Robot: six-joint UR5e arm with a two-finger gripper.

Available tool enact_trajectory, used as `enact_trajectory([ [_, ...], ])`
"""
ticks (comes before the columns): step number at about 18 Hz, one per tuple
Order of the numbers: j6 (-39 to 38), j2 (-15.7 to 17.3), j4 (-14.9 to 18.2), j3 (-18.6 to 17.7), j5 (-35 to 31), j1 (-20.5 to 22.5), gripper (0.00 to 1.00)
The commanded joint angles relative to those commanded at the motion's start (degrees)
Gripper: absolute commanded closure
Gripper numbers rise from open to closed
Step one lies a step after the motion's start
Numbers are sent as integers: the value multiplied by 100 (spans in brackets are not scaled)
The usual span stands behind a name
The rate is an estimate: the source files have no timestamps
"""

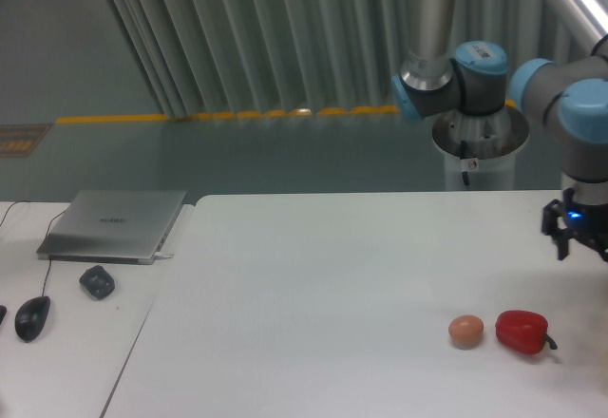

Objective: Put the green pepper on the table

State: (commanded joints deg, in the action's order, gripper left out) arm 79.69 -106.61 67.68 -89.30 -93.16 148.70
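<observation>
Grey ribbed curtain panels hang behind the scene, with a yellow floor stripe (228, 114) running along their foot. Below that lies the large plain white flat-topped desk with a rounded corner (313, 285), filling most of the lower picture and cut off by the bottom and right edges.

At about 4 o'clock on this desk sits a glossy red pepper with a dark stem (522, 332), its stem pointing toward 4 o'clock. Just beside it, at its 9 o'clock, rests a small tan-orange egg-like ball (465, 331); the two stand close but apart.

At 3 o'clock, the silver and pale-blue jointed robot arm (475, 66) reaches down to the black pincer (581, 237), which hangs above the desk at the picture's right edge, up at 1 o'clock from the red pepper. The frame slices the pincer off, so only its left part and a small blue light show; I cannot tell whether its fingers are spread or closed, nor whether anything sits between them.

No green pepper can be made out anywhere in view.

At 9 o'clock a narrower pale side desk (66, 342) carries a closed grey laptop (114, 224), a small dark grey mouse (97, 281) and a black wired mouse (32, 316), whose cable runs up to the laptop.
</observation>
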Motion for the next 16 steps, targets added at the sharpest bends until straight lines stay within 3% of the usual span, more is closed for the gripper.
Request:
enact_trajectory([
  [3,870,-18,-9,0,-297,194,0],
  [7,1075,0,26,-53,-852,510,0],
  [10,839,9,96,-61,-844,782,0],
  [16,-487,44,149,0,-800,1371,0],
])
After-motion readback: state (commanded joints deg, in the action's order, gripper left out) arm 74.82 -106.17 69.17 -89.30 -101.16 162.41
